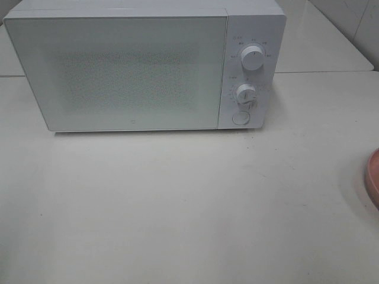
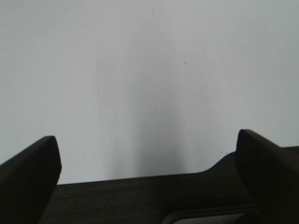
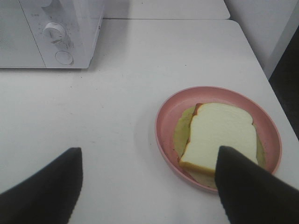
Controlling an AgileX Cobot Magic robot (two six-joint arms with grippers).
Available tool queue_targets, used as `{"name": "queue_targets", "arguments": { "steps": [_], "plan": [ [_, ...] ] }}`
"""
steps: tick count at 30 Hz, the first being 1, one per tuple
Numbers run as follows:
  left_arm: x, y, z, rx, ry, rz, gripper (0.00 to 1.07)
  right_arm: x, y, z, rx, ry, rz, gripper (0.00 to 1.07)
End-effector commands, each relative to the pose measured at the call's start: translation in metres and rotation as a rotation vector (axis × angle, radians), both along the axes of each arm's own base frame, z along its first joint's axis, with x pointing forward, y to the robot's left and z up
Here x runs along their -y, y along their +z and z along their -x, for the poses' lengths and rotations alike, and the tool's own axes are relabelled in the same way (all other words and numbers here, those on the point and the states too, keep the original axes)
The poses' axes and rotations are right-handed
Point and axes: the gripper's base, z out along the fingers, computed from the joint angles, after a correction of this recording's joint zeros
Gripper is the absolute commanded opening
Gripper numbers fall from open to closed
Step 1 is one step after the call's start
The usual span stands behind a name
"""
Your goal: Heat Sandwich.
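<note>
White bread sandwich (image 3: 219,135) lies on a pink plate (image 3: 163,121) on the worktop (image 1: 189,201), near the shut microwave (image 1: 118,71); the left hand (image 2: 147,156) and right hand (image 3: 149,186) are both spread, holding nothing

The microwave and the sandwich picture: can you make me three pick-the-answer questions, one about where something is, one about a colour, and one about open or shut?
1. Where is the sandwich?
A. on the plate
B. on top of the microwave
C. straight on the table

2. What colour is the plate?
A. blue
B. pink
C. green

3. How is the microwave door?
A. wide open
C. taken off
B. shut

Answers:
1. A, since the right wrist view shows the bread lying inside the plate's rim.
2. B, as its rim and bottom look pink around the bread.
3. B, because in the high view the door sits flat against the front, next to the two knobs.
</note>
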Motion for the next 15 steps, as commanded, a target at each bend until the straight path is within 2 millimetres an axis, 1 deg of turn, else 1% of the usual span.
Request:
{"name": "queue_targets", "arguments": {
  "steps": [1,7,15],
  "plan": [
    [0.000,0.003,0.009,0.081,0.008,0.015,0.96,0.000,0.000,0.004,0.033,-0.004,0.008,0.75],
    [0.000,0.005,0.020,0.150,0.005,0.030,0.96,0.000,0.000,0.004,0.033,-0.004,0.008,0.75],
    [0.000,0.006,0.021,0.159,0.005,0.030,0.96,0.000,0.000,0.004,0.033,-0.004,0.008,0.75]
  ]
}}
